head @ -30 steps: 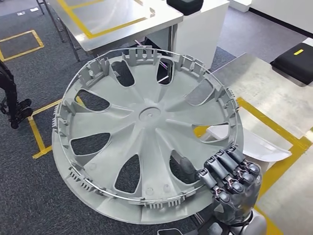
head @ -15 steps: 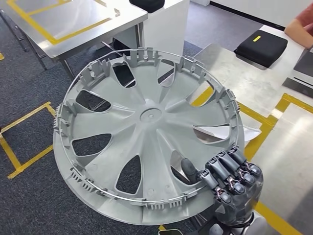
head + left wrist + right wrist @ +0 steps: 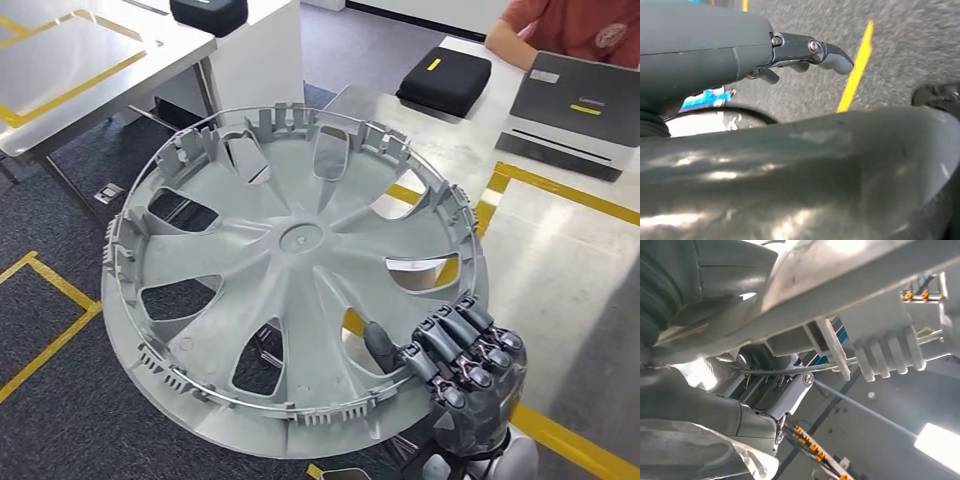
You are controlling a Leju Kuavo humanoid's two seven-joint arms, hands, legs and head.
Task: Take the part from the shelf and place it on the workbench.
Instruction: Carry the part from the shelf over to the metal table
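Over grey carpet beside the steel desk [image 3: 558, 260], carrying stage: wheel cover [image 3: 294, 270] gripped at its rim by right-hand fingers [image 3: 453, 345], left fingers [image 3: 828, 52] loose and empty; next, lowering onto desk.

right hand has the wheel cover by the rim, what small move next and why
Probably carry the wheel cover a little further over the workbench before lowering. The right hand grips its near rim, and much of the cover hangs over the carpet floor, with only its right side above the bench.
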